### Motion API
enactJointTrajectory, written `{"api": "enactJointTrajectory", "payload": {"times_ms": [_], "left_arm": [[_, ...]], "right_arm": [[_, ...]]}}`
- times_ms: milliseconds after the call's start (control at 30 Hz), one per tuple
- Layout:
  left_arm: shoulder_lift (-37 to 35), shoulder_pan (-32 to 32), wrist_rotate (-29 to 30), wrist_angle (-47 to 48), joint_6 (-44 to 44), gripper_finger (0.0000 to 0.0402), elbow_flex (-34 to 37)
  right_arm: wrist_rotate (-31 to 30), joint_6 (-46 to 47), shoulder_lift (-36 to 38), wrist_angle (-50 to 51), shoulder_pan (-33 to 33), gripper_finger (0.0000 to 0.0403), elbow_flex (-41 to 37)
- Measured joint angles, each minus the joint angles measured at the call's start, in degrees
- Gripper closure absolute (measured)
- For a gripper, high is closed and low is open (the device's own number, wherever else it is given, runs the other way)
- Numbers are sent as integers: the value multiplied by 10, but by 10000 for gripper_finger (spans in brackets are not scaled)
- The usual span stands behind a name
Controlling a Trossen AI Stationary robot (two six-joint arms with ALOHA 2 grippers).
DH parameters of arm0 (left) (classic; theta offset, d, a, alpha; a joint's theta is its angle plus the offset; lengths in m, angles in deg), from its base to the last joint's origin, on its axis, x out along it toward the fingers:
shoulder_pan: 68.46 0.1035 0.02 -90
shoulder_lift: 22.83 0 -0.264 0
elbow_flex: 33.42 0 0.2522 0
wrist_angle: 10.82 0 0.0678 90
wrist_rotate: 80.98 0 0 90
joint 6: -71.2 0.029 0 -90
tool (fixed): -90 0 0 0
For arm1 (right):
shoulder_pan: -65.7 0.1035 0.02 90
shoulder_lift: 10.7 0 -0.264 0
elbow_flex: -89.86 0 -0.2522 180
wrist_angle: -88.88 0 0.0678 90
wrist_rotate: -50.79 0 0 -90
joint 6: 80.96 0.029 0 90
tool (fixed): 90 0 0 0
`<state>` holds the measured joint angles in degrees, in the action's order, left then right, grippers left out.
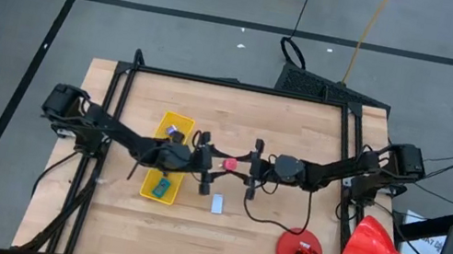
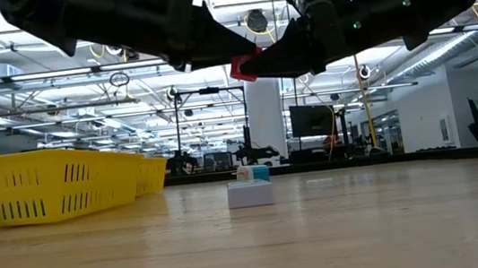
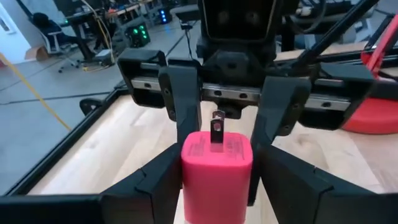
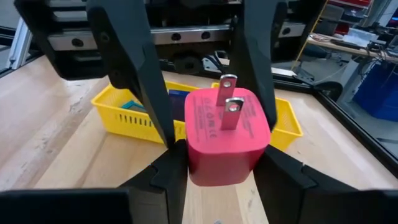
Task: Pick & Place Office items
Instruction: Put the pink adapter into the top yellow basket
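Jaws of left gripper [image 3: 214, 186] part open around and those of right gripper [image 4: 217, 168] closed on the pink plug [image 1: 228, 164], held mid-air above the table [image 1: 216, 237] beside the tray [image 1: 172, 127].

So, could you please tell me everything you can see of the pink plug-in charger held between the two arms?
The pink charger is a small, rounded cube of glossy plastic with two flat metal prongs on one face and faint printed text beside them. It hangs in the air above the table's middle, near the yellow tray, not touching the wood. Both arms meet at it: the left pincer and the right pincer each have dark fingers around it, as in a handover.
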<state>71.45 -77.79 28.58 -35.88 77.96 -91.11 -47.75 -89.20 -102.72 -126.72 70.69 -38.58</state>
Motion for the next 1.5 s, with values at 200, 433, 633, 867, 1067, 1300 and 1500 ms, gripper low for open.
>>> {"api": "enactJointTrajectory", "payload": {"times_ms": [200, 433, 633, 867, 1067, 1300, 1500], "left_arm": [[7, 7, -4, 1, -12, 195, -5], [7, 7, -33, -3, 1, 224, -5], [7, 11, -34, -3, -3, 251, -5], [-24, 0, 24, 3, 25, 251, -4], [-104, -12, 83, 59, 53, 251, 2], [-212, -11, 129, 54, 10, 251, 109], [-273, -12, 142, -31, -33, 251, 218]], "right_arm": [[13, 0, 0, -1, 0, 260, 0], [14, 0, 0, -1, 0, 260, 0], [16, 1, 0, 0, 0, 260, 0], [9, 18, 2, -1, 0, 215, 2], [9, 50, 1, 27, -2, 136, 0], [7, 61, 0, 39, -12, 127, 0], [7, 61, 0, 40, -12, 142, 0]]}}
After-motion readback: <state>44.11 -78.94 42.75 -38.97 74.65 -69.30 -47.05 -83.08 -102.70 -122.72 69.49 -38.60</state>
